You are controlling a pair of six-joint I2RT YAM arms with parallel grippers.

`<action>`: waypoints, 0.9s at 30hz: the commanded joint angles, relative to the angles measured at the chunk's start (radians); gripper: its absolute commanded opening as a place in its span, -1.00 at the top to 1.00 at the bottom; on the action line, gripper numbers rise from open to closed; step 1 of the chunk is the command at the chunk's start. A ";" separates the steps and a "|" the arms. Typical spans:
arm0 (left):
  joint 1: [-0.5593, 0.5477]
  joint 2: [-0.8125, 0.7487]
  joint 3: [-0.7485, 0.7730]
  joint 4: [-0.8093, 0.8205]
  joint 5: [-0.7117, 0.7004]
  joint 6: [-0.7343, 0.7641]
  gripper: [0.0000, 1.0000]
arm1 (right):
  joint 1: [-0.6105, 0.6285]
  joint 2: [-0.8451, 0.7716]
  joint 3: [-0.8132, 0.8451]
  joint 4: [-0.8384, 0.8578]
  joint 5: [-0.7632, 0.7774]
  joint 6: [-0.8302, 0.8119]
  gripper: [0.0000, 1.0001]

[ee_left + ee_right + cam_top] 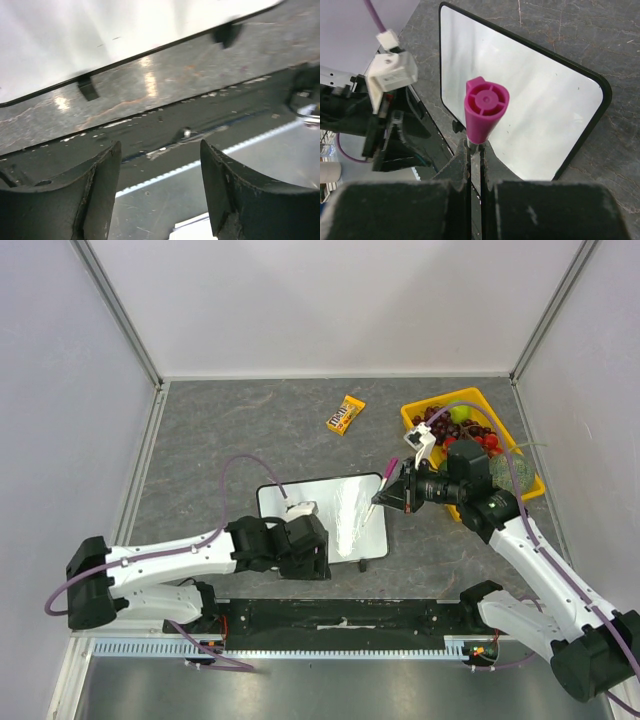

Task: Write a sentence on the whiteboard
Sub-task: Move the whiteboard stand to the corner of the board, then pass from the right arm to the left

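Note:
The whiteboard [345,508] lies flat near the table's front; no writing shows on it. My right gripper [397,490] is shut on a marker [380,492] with a magenta end, slanted down so its tip sits at the board's right part. In the right wrist view the marker's magenta end [486,107] sticks up from my shut gripper [475,145] over the blank board [545,115]. My left gripper [310,552] moves above the board's near left part, open and empty. In the left wrist view it [160,170] hangs past the board's black-rimmed near edge [125,25].
A yellow tray [470,393] of fruit stands at the back right, just behind my right arm. A candy packet [346,414] lies behind the board. The black base rail [340,615] runs along the near edge, also in the left wrist view [150,135].

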 commanded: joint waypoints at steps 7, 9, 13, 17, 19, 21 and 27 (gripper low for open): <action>0.000 -0.058 0.287 0.128 -0.052 0.292 -0.40 | -0.004 -0.011 0.003 0.134 -0.071 0.082 1.00; 0.007 -0.055 0.313 0.181 -0.055 0.340 -0.42 | -0.002 -0.015 -0.004 0.151 -0.083 0.101 1.00; 0.053 -0.037 0.357 0.237 -0.034 0.408 -0.45 | -0.004 -0.029 -0.020 0.186 -0.097 0.138 1.00; 0.159 -0.035 0.361 0.274 0.060 0.444 -0.45 | -0.004 -0.041 -0.046 0.246 -0.111 0.185 1.00; 0.208 -0.038 0.344 0.316 0.109 0.473 -0.44 | -0.004 -0.045 -0.067 0.300 -0.128 0.228 1.00; 0.247 -0.031 0.339 0.347 0.193 0.507 -0.43 | -0.004 -0.045 -0.086 0.361 -0.144 0.271 1.00; 0.278 0.014 0.331 0.439 0.349 0.576 -0.33 | -0.004 -0.046 -0.107 0.456 -0.164 0.359 1.00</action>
